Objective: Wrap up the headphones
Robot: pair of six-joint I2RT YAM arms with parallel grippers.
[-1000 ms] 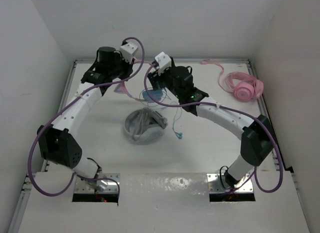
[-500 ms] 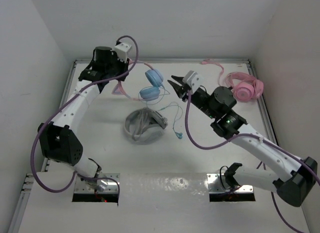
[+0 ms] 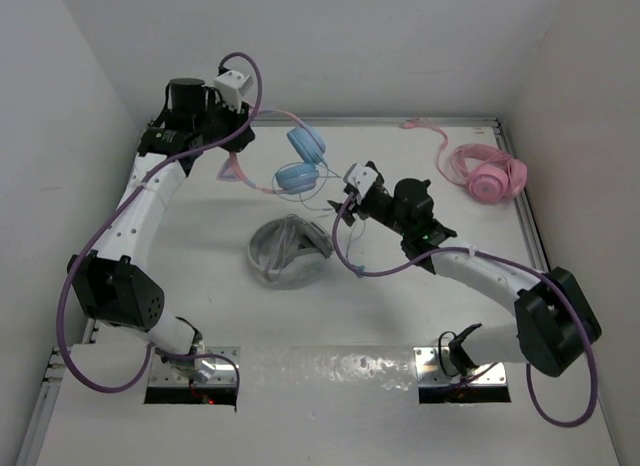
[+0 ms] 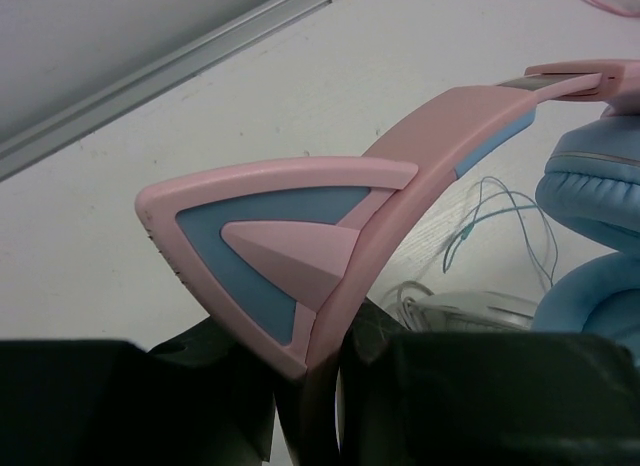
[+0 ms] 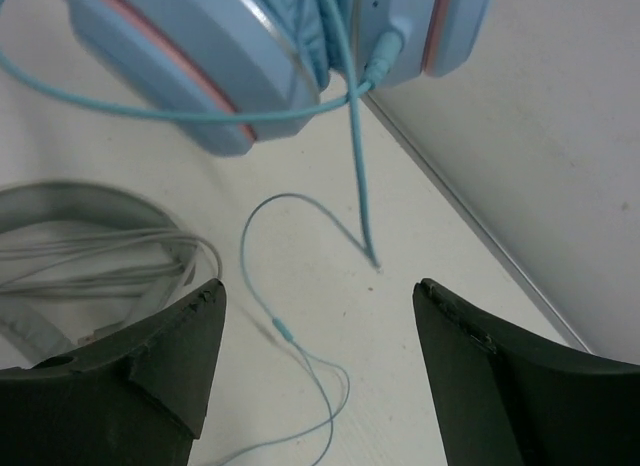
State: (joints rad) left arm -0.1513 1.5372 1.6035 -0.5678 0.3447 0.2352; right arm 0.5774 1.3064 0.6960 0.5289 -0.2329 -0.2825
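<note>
Overhead view: the left gripper [image 3: 233, 148] holds the headphones [image 3: 300, 161] above the far left part of the white table [image 3: 200, 246]. Half a second ago the headphones hung slightly further right. The right gripper [image 3: 343, 203] then sat to the right of the ear cups [image 3: 307, 143], on a stretched-out arm. It has since swung in and now sits just near and right of them.

The white-grey headphones [image 3: 290, 251] lie mid-table and the all-pink headphones [image 3: 490, 176] at the far right, both unmoved.

The left wrist camera shows what the overhead view cannot: the jaws are clamped on the pink headband [image 4: 430, 146] just beside a cat ear [image 4: 270, 271], with the dark fingers [image 4: 200, 386] pressing either side. A blue cup [image 4: 590, 236] hangs at the right edge.

The right wrist camera sees both cups [image 5: 200, 56] at the top of its view, and the thin blue cable [image 5: 352, 166] drops from one cup in loose loops onto the table. This gripper's [image 5: 318, 291] jaws stand wide apart with nothing held between them, only table and a stray curl of cable in the gap.
</note>
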